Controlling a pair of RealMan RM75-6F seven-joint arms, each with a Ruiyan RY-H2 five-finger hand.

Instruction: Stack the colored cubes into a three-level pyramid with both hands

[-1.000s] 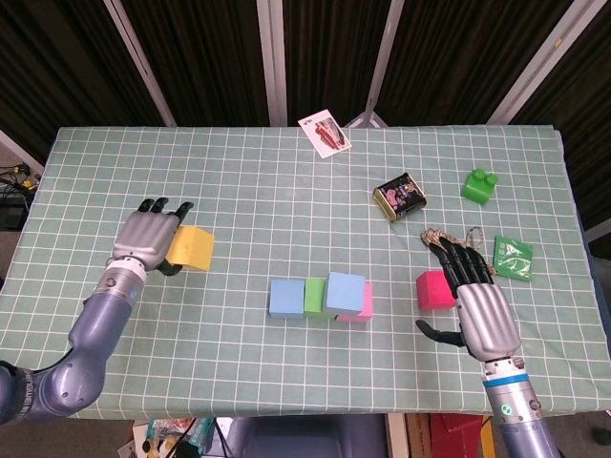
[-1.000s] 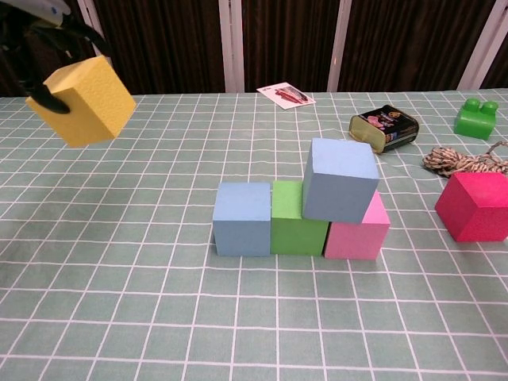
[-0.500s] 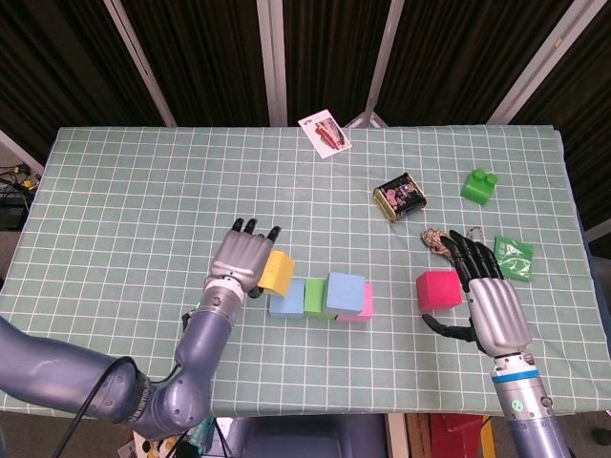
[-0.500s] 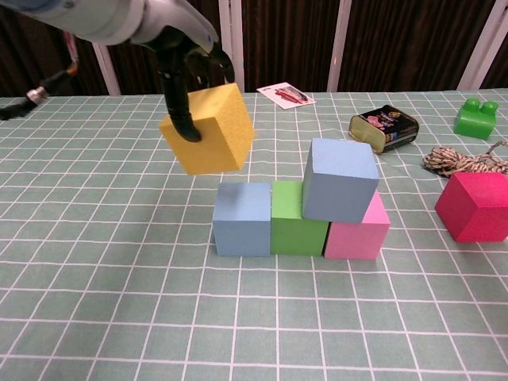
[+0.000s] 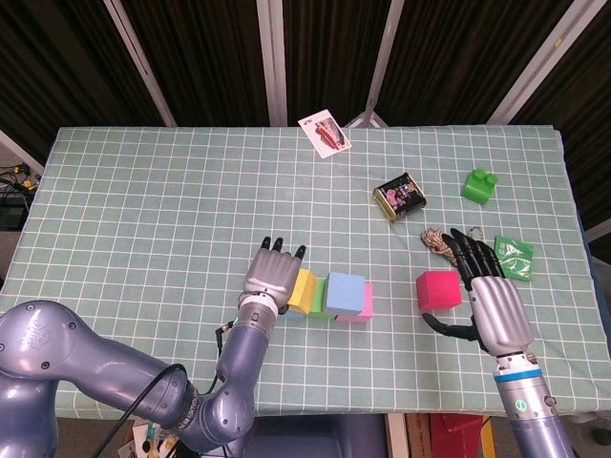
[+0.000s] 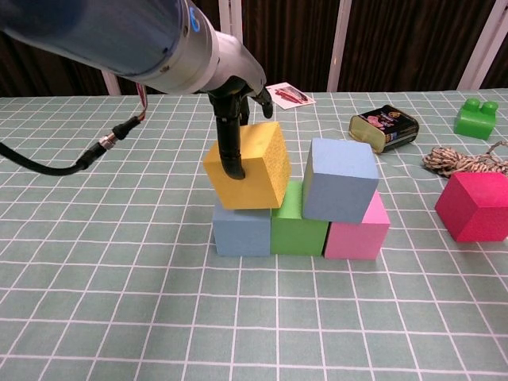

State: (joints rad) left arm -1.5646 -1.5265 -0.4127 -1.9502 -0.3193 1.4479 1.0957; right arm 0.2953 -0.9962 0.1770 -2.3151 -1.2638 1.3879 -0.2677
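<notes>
- Our left hand (image 6: 236, 95) pinches the yellow cube (image 6: 248, 165), tilted over the blue cube (image 6: 240, 232) and green cube (image 6: 298, 228).
- Our right hand (image 5: 494, 305) hovers spread beside the red cube (image 5: 438, 289) on the desk (image 5: 172, 210).

A lab: checked tablecloth (image 5: 172, 191), dark curtains (image 5: 200, 57), metal frame struts (image 5: 272, 57).

Centre: the left hand (image 6: 236, 103) and its forearm reach in from the near-left edge, holding the yellow cube (image 6: 247, 164) tilted over the blue cube (image 6: 241, 229) and green cube (image 6: 295, 226), closing off that side of the row.
Top of the row: the light blue cube (image 6: 340, 179) sits on the pink cube (image 6: 357, 231), just beside the yellow one.
Right: the red cube (image 5: 438, 289) stands apart from the row, with bare cloth between; the right hand (image 5: 492, 303) is just beside it.
Far right: tin (image 5: 399, 197), string (image 5: 438, 239), green packet (image 5: 513, 258) and green brick (image 5: 479, 185) crowd that corner.
Far side: only a card (image 5: 325, 133) near the back edge.
</notes>
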